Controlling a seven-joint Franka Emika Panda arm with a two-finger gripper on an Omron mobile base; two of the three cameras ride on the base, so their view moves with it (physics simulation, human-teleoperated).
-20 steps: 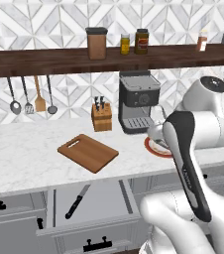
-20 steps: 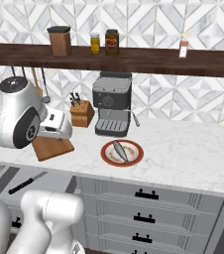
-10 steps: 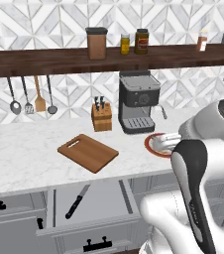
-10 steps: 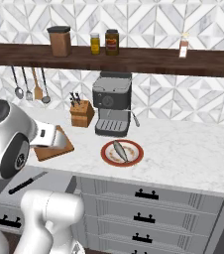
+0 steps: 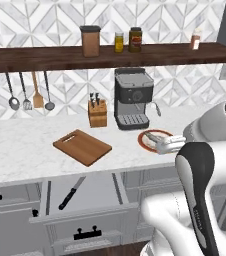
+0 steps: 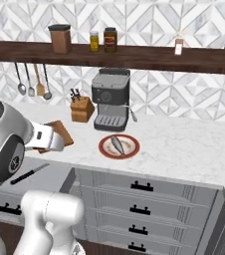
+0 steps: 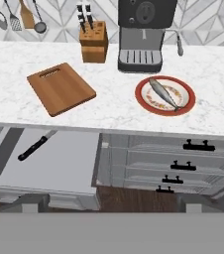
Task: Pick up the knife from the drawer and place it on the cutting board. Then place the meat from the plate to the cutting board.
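Gripper (image 7: pixel 112 211) spread wide and empty, high above the pulled-out drawer (image 7: pixel 59 168) where the knife (image 7: pixel 36 145) lies flat: light, rigid, slick blade, probably best pinched across the black handle.

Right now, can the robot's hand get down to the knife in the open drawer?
Probably yes. The drawer is pulled out, the knife lies bare on its flat floor with nothing over it, and the gripper is open and empty, though it is not near the knife yet.

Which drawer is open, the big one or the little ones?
The big wide drawer under the cutting board is pulled open, with the knife lying inside. The smaller drawers beside it are shut.
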